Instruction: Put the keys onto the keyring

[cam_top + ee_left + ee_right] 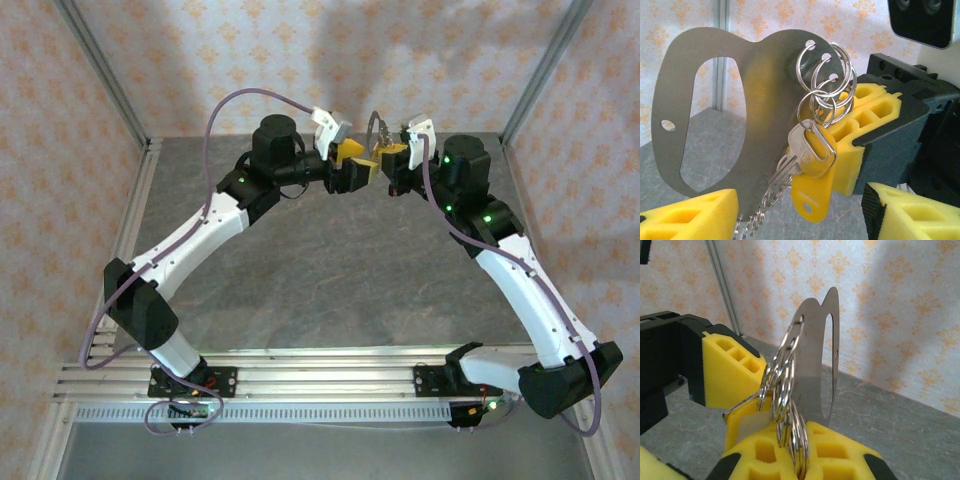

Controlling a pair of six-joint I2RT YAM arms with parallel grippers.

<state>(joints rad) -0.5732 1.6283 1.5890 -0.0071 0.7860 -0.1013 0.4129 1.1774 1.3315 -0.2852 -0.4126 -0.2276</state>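
- One silver-headed key (807,150) is hung on the keyring (765,100).
- The keyring's one plate is clamped by the closed right gripper (795,440).
- The left gripper (800,220) is spread wide, empty.

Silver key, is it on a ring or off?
On. The key hangs by its head from the rings threaded through the plate's holes.

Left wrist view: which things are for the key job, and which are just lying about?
For the job: key with yellow tag, keyring loops, metal plate carrying them, right end effector gripping the plate, open left end effector.
Just around: grey table, patterned wall, frame post.
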